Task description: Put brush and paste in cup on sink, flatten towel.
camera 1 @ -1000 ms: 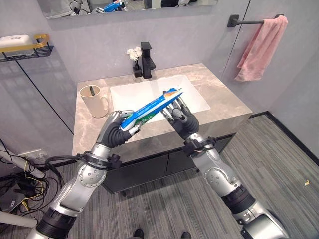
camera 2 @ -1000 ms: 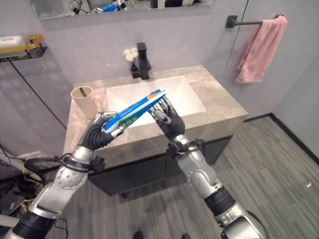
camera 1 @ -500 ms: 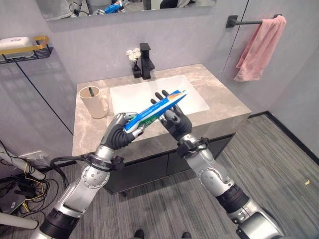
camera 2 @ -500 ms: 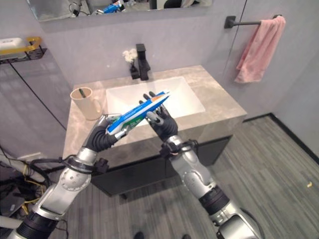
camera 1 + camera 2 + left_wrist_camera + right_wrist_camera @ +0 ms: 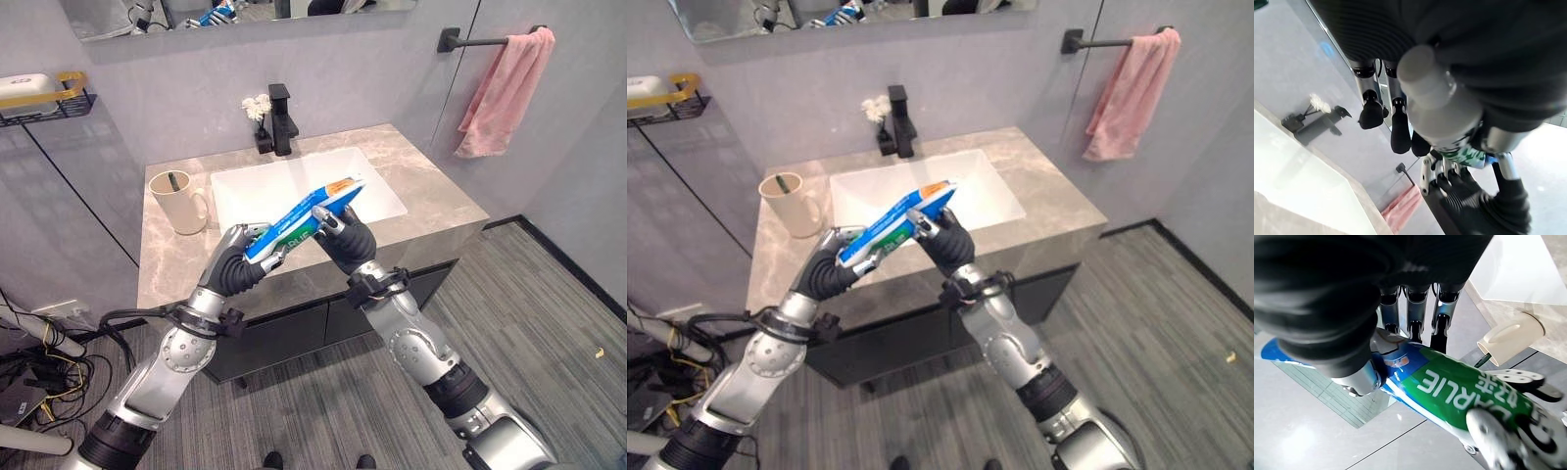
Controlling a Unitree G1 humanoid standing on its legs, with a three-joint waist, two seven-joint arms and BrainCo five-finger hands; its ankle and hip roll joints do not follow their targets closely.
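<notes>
A blue, green and white toothpaste tube point(image 5: 306, 213) is held slanting in the air over the counter's front edge. My left hand point(image 5: 233, 266) is curled round its capped lower end point(image 5: 1426, 84). My right hand point(image 5: 345, 238) has its fingers point(image 5: 1411, 313) curled over the tube's upper half point(image 5: 1454, 384). A beige cup point(image 5: 177, 201) stands at the counter's left, a dark toothbrush handle point(image 5: 1480, 363) showing in it. The pink towel point(image 5: 503, 90) hangs bunched on a black bar at the far right.
The white sink basin point(image 5: 384, 196) is set in a marble counter point(image 5: 436, 201), a black faucet point(image 5: 282, 119) and small white flowers point(image 5: 257, 104) behind it. A wall shelf point(image 5: 44, 96) with soap is at the left.
My right hand's fingers, straight under the tube a second ago, have curled onto it. Both hands and the tube have drifted slightly right; the camera has shifted too.
</notes>
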